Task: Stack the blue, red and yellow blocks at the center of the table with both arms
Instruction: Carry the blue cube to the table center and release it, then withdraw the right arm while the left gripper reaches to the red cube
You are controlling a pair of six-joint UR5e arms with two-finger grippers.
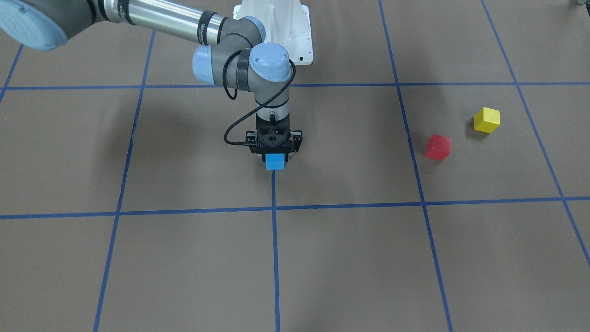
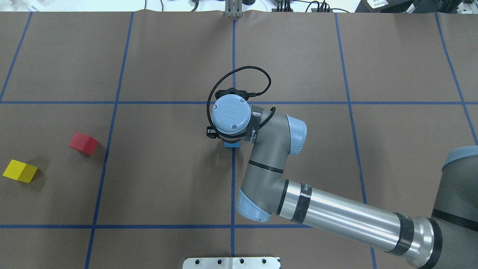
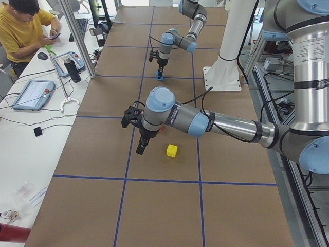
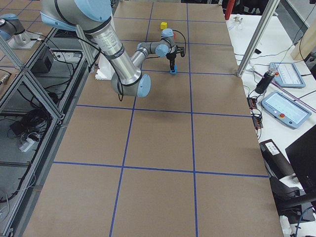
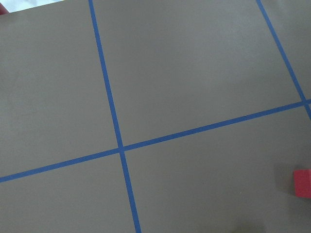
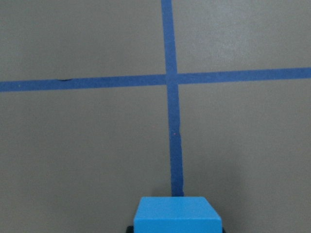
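Observation:
The blue block is at the table's center on a blue tape line, between the fingers of my right gripper, which points straight down and is opening around it. The block fills the bottom of the right wrist view. The red block and the yellow block lie apart on my left side of the table. The red block shows at the edge of the left wrist view. My left gripper hangs above the table near the yellow block; it is wide open.
Blue tape lines divide the brown table into squares. The white robot base stands at the table's robot side. A side bench with tablets and a seated operator runs along the far edge.

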